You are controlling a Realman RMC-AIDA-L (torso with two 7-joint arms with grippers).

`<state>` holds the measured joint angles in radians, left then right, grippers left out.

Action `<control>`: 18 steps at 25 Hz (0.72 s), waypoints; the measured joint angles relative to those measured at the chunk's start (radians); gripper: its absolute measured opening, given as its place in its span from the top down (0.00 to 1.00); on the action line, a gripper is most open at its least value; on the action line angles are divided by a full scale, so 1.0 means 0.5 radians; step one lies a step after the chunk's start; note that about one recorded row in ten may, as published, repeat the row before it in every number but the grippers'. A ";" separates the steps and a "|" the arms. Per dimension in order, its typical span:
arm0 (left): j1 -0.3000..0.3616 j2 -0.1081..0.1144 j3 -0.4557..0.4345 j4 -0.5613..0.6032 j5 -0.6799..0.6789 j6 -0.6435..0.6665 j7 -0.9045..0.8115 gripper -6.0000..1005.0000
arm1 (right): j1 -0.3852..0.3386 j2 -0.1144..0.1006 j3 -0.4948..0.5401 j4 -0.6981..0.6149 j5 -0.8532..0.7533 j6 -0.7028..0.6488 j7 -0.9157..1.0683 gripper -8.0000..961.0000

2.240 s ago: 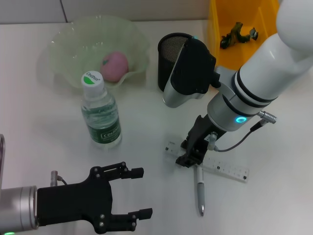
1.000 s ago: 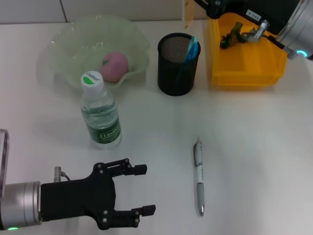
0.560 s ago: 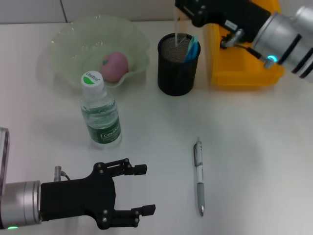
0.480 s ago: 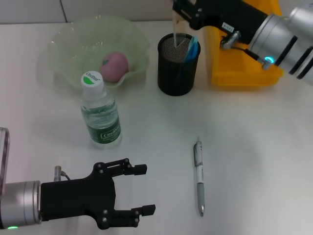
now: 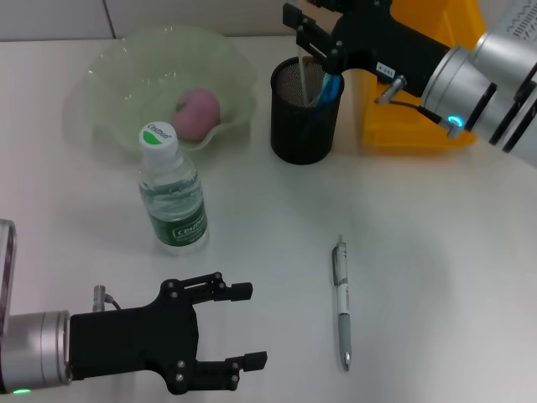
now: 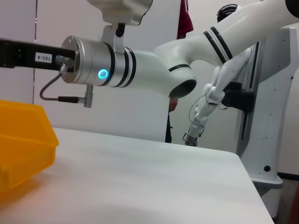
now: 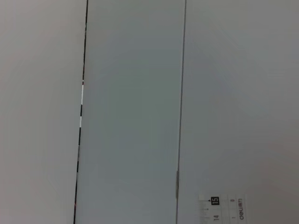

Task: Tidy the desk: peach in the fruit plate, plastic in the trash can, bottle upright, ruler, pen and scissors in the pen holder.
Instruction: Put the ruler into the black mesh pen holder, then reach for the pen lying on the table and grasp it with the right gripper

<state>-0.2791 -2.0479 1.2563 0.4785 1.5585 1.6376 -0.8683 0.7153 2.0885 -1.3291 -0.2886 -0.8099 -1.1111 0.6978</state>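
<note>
My right gripper (image 5: 310,35) hangs over the black mesh pen holder (image 5: 295,134), shut on the clear ruler (image 5: 312,82), whose lower end is down inside the cup; the right wrist view shows the ruler's (image 7: 219,208) "15" end. Light blue scissors (image 5: 332,85) stand in the same holder. The pen (image 5: 341,304) lies on the desk (image 5: 436,277) at front centre. The peach (image 5: 195,112) rests in the pale green fruit plate (image 5: 109,77). The bottle (image 5: 173,195) stands upright in front of the plate. The yellow trash can (image 5: 407,128) is behind my right arm, which hides the plastic. My left gripper (image 5: 252,326) waits open near the front left.
The right forearm (image 5: 470,75) reaches across the trash can from the right. In the left wrist view the yellow bin's corner (image 6: 23,140) and the right arm (image 6: 131,70) show above the white tabletop.
The right gripper lifted the ruler off the desk, carried it to the back and lowered it into the pen holder. The left arm has stayed still.
</note>
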 joint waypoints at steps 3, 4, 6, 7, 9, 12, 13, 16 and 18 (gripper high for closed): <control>0.003 0.000 0.000 0.000 0.000 -0.001 0.000 0.21 | -0.009 0.001 0.000 0.006 0.000 0.003 -0.005 0.56; 0.003 0.000 0.000 0.000 0.000 -0.001 0.000 0.21 | -0.016 0.002 0.001 0.007 0.000 0.004 -0.012 0.56; 0.003 0.001 0.000 0.000 0.000 -0.001 0.000 0.21 | -0.038 0.004 0.005 0.003 0.002 -0.001 -0.037 0.56; 0.003 0.001 0.000 0.000 0.000 -0.001 0.000 0.21 | -0.051 0.005 0.007 -0.004 0.003 -0.009 -0.046 0.56; 0.003 0.002 0.000 0.000 0.000 0.002 0.000 0.21 | -0.081 0.007 0.015 -0.018 0.005 -0.042 -0.057 0.56; 0.002 0.004 0.000 0.000 0.000 0.009 0.000 0.21 | -0.129 0.004 0.026 -0.052 0.006 -0.120 -0.041 0.38; 0.002 0.004 0.000 0.000 0.000 0.010 0.000 0.21 | -0.166 0.000 0.026 -0.099 0.006 -0.147 -0.004 0.36; 0.003 0.006 0.000 0.000 0.000 0.011 0.000 0.21 | -0.350 -0.011 0.001 -0.430 -0.056 -0.174 0.266 0.30; 0.004 0.007 0.000 0.000 0.000 0.011 0.000 0.21 | -0.505 -0.013 0.000 -0.768 -0.186 -0.151 0.588 0.27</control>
<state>-0.2770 -2.0446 1.2563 0.4786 1.5586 1.6430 -0.8683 0.4628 2.0817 -1.3289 -0.6727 -0.9030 -1.1864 0.9918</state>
